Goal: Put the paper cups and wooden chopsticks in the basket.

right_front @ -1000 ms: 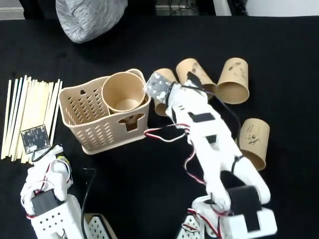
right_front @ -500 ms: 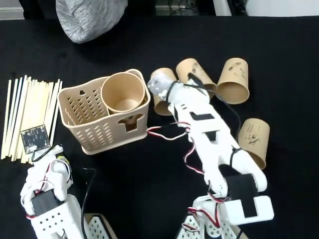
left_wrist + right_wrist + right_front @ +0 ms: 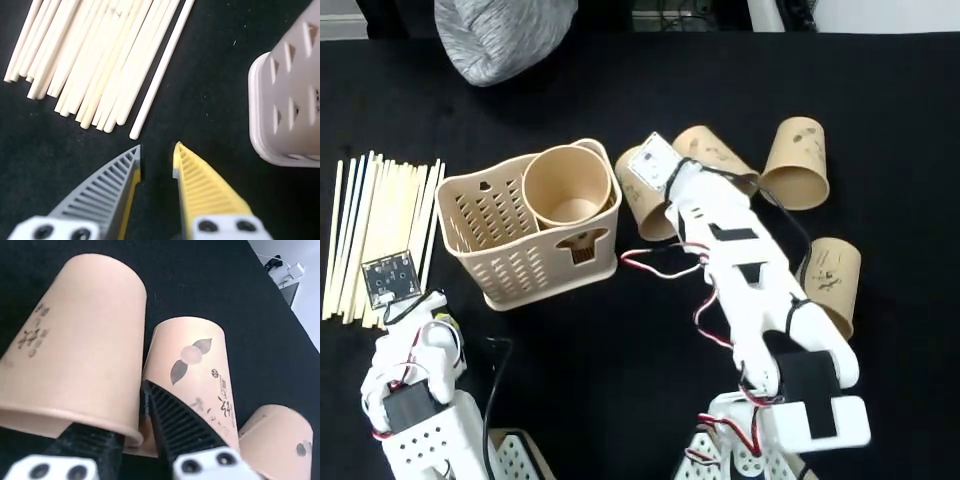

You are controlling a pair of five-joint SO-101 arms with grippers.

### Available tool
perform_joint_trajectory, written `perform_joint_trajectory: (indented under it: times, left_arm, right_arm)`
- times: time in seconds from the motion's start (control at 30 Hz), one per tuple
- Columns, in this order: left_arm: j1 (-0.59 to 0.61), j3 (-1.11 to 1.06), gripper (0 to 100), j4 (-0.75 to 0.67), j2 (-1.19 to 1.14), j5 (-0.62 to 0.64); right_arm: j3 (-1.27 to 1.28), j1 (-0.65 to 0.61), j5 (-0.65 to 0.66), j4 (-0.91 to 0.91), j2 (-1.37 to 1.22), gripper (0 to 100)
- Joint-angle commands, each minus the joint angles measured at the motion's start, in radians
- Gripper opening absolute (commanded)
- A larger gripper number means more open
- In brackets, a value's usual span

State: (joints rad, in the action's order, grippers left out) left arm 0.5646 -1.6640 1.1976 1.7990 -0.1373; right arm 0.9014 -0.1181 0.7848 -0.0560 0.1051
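A tan paper cup (image 3: 567, 185) stands in the beige basket (image 3: 515, 268). Right of it, my right gripper (image 3: 665, 190) is at the mouth of a paper cup (image 3: 638, 200) lying on its side. In the right wrist view this cup's (image 3: 75, 340) rim sits between the jaws of the right gripper (image 3: 131, 410), one black finger (image 3: 172, 422) pressed outside its wall. Three more cups lie nearby (image 3: 718, 155) (image 3: 798, 165) (image 3: 830, 280). Wooden chopsticks (image 3: 380, 225) (image 3: 95, 60) lie at the far left. My left gripper (image 3: 157, 147) hovers open just short of their ends.
A grey bundle of cloth (image 3: 500, 35) lies at the table's back edge. The basket's corner (image 3: 295, 100) stands close beside my left gripper. Red, white and black wires (image 3: 655, 268) hang from the right arm near the basket. Bare black tabletop spreads in front of the basket.
My right arm has come down slightly and closed its gripper at a lying cup. The cups beside it have shifted slightly right. The left arm has not moved.
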Motion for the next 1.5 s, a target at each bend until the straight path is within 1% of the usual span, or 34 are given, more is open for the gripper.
perform_joint_trajectory:
  times: [0.0,0.2,0.33,0.4,0.5,0.63,0.8,0.87,1.1,1.23,1.33,1.47]
  left_arm:
    - [-0.007,0.004,12,-0.025,0.005,-0.006]
    - [-0.007,0.004,12,-0.025,0.005,-0.006]
    - [-0.007,0.004,12,-0.025,0.005,-0.006]
    - [-0.007,0.004,12,-0.025,0.005,-0.006]
    - [-0.007,0.004,12,-0.025,0.005,-0.006]
    - [-0.007,0.004,12,-0.025,0.005,-0.006]
    - [-0.007,0.004,12,-0.025,0.005,-0.006]
    - [-0.007,0.004,12,-0.025,0.005,-0.006]
    - [-0.007,0.004,12,-0.025,0.005,-0.006]
    - [-0.007,0.004,12,-0.025,0.005,-0.006]
    - [-0.007,0.004,12,-0.025,0.005,-0.006]
    - [-0.007,0.004,12,-0.025,0.005,-0.006]
  right_arm:
    - [0.022,0.014,-0.064,-0.035,0.139,1.1]
    - [0.064,0.012,-0.117,-0.146,0.343,1.1]
    - [0.054,0.012,-0.158,-0.252,0.444,1.1]
    - [0.048,0.011,-0.207,-0.305,0.489,1.1]
    - [-0.012,0.014,-0.302,-0.453,0.550,1.1]
    - [-0.153,0.006,-0.377,-0.687,0.616,1.1]
    - [-0.361,-0.002,-0.486,-0.916,0.645,1.1]
    - [-0.441,-0.006,-0.500,-1.002,0.642,1.1]
    - [-0.685,-0.017,-0.528,-1.203,0.642,1.1]
    - [-0.812,-0.026,-0.528,-1.281,0.641,1.1]
    - [-0.860,-0.061,-0.539,-1.323,0.641,1.1]
    - [-0.897,-0.186,-0.557,-1.349,0.639,1.1]
